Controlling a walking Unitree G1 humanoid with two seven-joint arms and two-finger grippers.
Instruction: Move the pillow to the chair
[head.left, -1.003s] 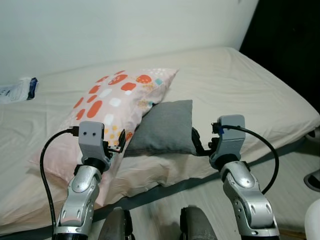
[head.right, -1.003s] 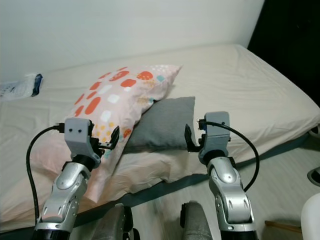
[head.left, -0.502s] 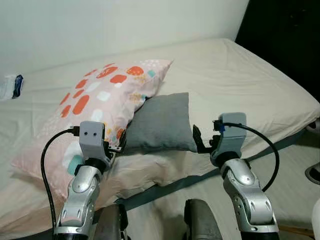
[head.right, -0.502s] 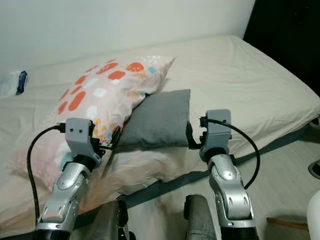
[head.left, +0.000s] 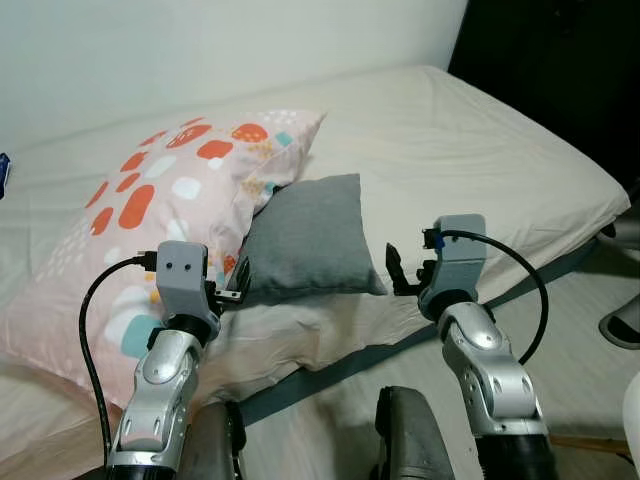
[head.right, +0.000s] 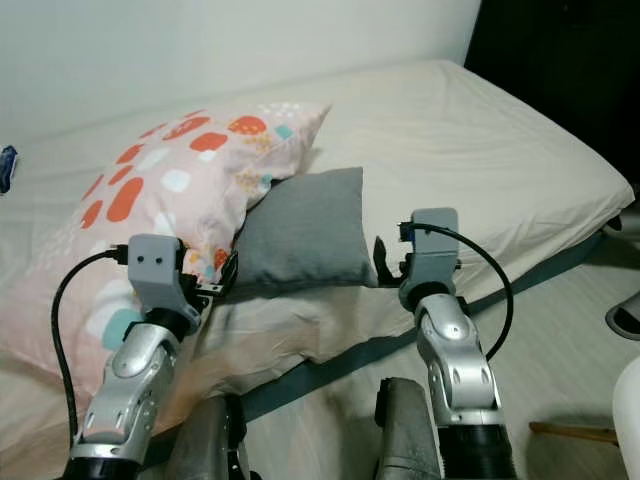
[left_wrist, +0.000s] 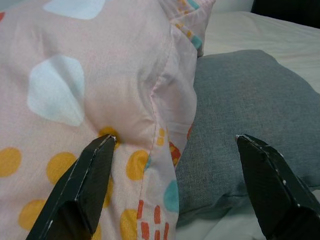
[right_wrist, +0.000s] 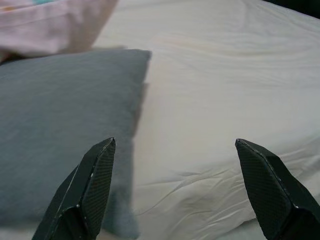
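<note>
A small grey pillow (head.left: 305, 238) lies on the bed (head.left: 480, 150), leaning on a large pink pillow (head.left: 150, 230) with orange, white and teal spots. My left gripper (head.left: 238, 285) is open at the grey pillow's near left corner, where it meets the pink pillow (left_wrist: 100, 90); one fingertip (left_wrist: 102, 150) touches the pink fabric. My right gripper (head.left: 397, 272) is open just off the grey pillow's near right corner. In the right wrist view the grey pillow (right_wrist: 60, 125) lies ahead of the near finger and cream sheet (right_wrist: 210, 100) fills the gap.
The cream bed runs back to a white wall (head.left: 200, 50). A dark opening (head.left: 560, 70) is at the far right. Pale floor (head.left: 590, 390) lies beside the bed's near edge. My legs (head.left: 400, 440) show at the bottom.
The camera has swung right and the bed has slid left in view; both open grippers sit closer to the grey pillow's near corners.
</note>
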